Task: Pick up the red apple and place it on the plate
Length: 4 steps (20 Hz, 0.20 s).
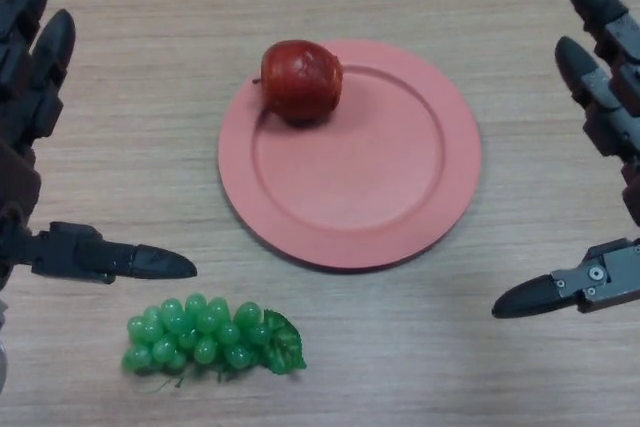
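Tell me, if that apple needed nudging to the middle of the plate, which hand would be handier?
Probably the left hand. The red apple sits on the plate's upper-left rim, on that hand's side. The right hand, also open, would have to cross the whole plate.

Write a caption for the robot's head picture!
Red apple sits on pink plate, both hands open, grapes nearby.
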{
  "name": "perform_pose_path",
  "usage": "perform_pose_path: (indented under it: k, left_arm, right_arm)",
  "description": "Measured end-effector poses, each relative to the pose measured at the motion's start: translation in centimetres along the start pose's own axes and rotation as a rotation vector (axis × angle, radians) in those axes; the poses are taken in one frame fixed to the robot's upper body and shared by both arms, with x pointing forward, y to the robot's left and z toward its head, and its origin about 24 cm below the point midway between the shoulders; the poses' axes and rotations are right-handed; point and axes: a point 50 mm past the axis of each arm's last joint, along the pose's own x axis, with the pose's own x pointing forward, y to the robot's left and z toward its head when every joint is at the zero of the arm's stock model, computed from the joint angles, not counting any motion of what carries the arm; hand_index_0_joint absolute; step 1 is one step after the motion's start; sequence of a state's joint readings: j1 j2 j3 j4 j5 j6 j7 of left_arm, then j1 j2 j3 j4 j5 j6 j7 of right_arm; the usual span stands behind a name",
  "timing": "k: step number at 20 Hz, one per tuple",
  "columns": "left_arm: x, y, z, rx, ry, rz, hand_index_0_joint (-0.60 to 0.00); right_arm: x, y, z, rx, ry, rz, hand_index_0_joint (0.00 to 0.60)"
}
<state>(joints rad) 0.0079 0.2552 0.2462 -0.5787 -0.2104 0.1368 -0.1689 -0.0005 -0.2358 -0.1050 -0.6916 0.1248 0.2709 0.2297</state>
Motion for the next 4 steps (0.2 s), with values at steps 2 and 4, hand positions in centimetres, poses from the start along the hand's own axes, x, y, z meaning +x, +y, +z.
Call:
perform_pose_path:
  k: [2, 4]
  left_arm:
    - [-0.02, -0.02, 0.09, 0.001, -0.003, 0.000, 0.000]
    - [-0.04, -0.11, 0.48, 0.004, -0.012, 0.000, 0.000]
  right_arm:
    - [0.00, 0.08, 0.45, -0.005, -0.019, 0.003, 0.000]
    - [-0.02, 0.14, 0.75, -0.008, -0.032, 0.005, 0.000]
